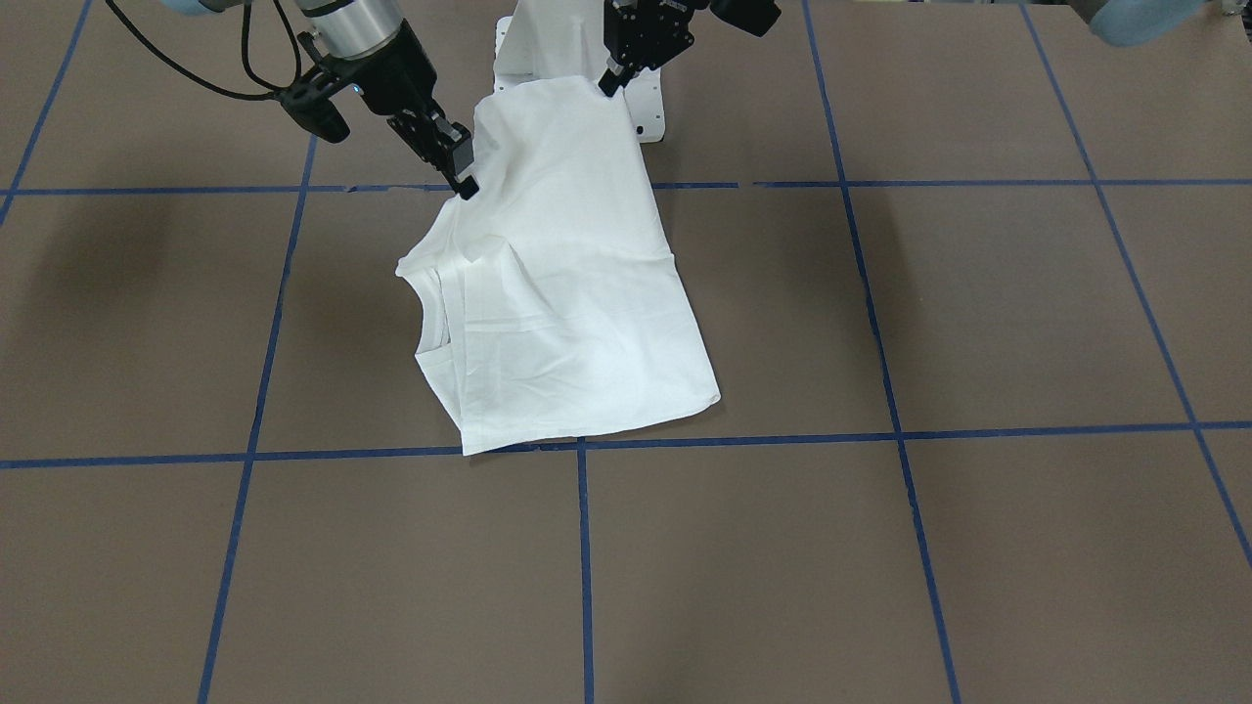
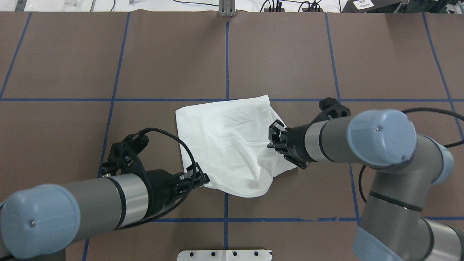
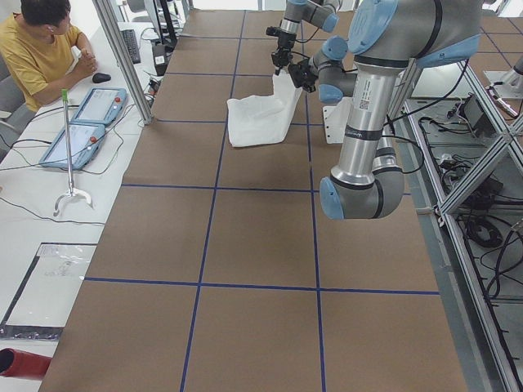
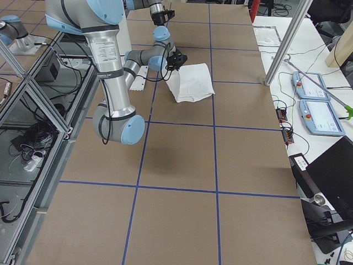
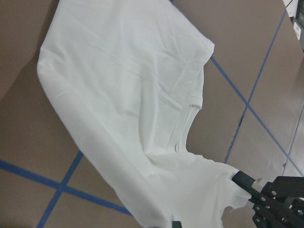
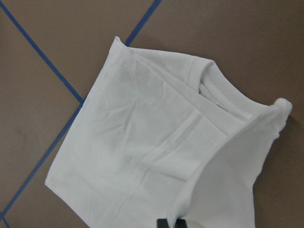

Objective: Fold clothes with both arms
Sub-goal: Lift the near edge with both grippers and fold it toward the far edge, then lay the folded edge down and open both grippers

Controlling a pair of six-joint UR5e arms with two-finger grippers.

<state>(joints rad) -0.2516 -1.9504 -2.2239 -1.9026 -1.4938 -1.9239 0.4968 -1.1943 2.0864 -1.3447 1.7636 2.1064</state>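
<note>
Right at the left gripper [image 2: 198, 179], the two black fingers are pressed together on a corner of the white T-shirt [image 2: 224, 137], on its edge nearest the robot. In the front-facing view this same gripper [image 1: 612, 82] holds that corner up off the surface, so the cloth slopes down and away from it. The right gripper [image 2: 274, 139] is likewise pinched on the shirt, gripping a bunched fold on the garment's other side; the front-facing view shows it [image 1: 466, 182] clamped just above the shoulder area. Its wrist camera shows two small dark finger tips at the bottom edge with cloth rising between them.

Outward from the grippers, the shirt is folded into a rough rectangle. Its robot-side part is lifted and sagging between the two grips, and its far part lies flat on the brown table [image 2: 290, 54]. The ribbed collar [image 1: 430, 313] shows on the right arm's side, with several layers of fabric stacked there. The far edge of the shirt lies along a blue tape line [image 1: 782, 432], close to where the lines cross. Behind the raised cloth stands the white pedestal base [image 1: 649, 113]. No printed text shows on the visible side.
</note>
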